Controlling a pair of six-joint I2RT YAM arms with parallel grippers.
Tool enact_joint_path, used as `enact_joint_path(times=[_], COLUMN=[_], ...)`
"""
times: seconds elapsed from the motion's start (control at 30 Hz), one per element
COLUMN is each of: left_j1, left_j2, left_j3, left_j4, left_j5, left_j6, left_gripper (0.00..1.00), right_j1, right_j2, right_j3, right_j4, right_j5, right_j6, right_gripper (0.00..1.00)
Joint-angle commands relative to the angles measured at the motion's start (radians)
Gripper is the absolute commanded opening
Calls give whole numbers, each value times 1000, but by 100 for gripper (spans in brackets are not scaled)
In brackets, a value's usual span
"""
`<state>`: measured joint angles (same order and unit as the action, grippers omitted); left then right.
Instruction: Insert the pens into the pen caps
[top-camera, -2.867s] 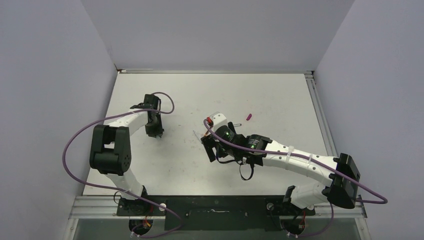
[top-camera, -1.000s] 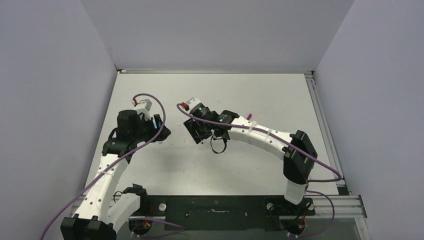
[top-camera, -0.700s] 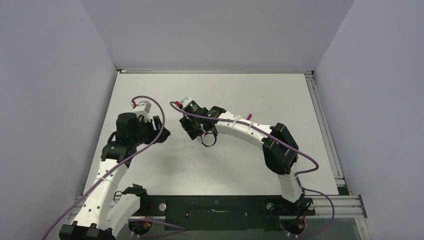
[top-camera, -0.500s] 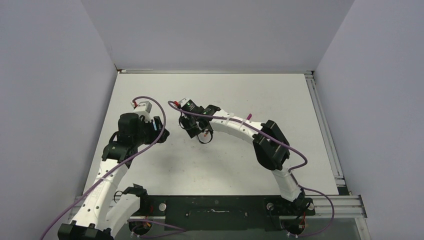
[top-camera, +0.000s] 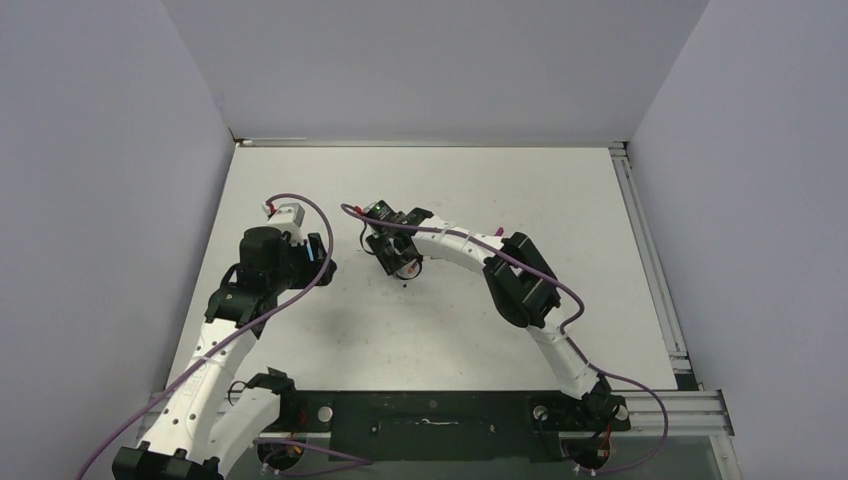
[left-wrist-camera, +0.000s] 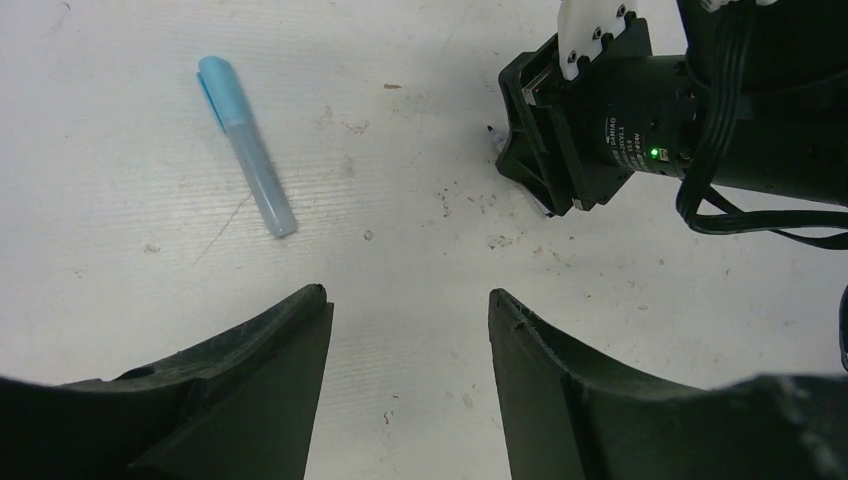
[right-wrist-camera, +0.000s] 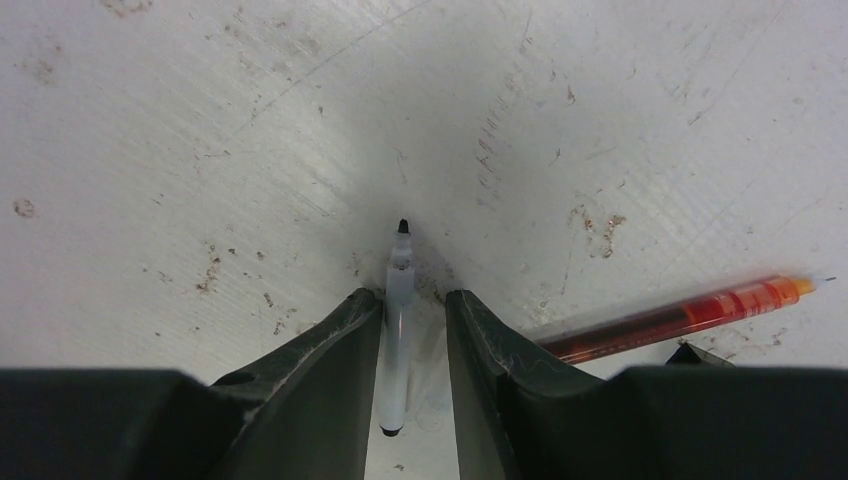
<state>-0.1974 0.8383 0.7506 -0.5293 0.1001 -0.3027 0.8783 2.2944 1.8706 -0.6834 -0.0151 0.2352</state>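
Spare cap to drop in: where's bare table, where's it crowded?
Crowded: the middle, where the right gripper straddles the pale pen, red pen alongside, blue pen ahead of the left gripper. Bare: the far band of table beyond them, and the near-centre patch short of them.

2 white arms (top-camera: 205, 350) with black joints, purple cables (top-camera: 318, 215), curved black fingers (left-wrist-camera: 250, 400) and 1 green light (left-wrist-camera: 653, 153).
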Motion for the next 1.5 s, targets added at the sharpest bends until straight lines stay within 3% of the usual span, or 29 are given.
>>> enact_joint_path(times=[0.0, 0.27, 0.53, 0.97, 1.2, 1.47], left_j1=[-11, -14, -16, -31, -33, -32], left_j2=[-8, -9, -14, -43, -64, -61], left_j3=[33, 33, 30, 17, 1, -34], left_j4=[18, 16, 14, 15, 60, 174], left_j5=[-20, -26, -26, 16, 157, 441], left_j6=[13, 14, 13, 12, -16, -98], left_gripper=[57, 57, 57, 57, 57, 58], right_j1=[-6, -5, -2, -6, -30, -77], right_j2=[5, 20, 30, -108, -284, -530], right_j3=[46, 22, 9, -6, -136, -367], right_j4=[3, 7, 3, 68, 151, 308], right_j5=[-18, -23, -32, -53, -70, -149], right_j6=[-5, -7, -8, 81, 149, 242], right_gripper=[31, 24, 5, 5, 5, 5])
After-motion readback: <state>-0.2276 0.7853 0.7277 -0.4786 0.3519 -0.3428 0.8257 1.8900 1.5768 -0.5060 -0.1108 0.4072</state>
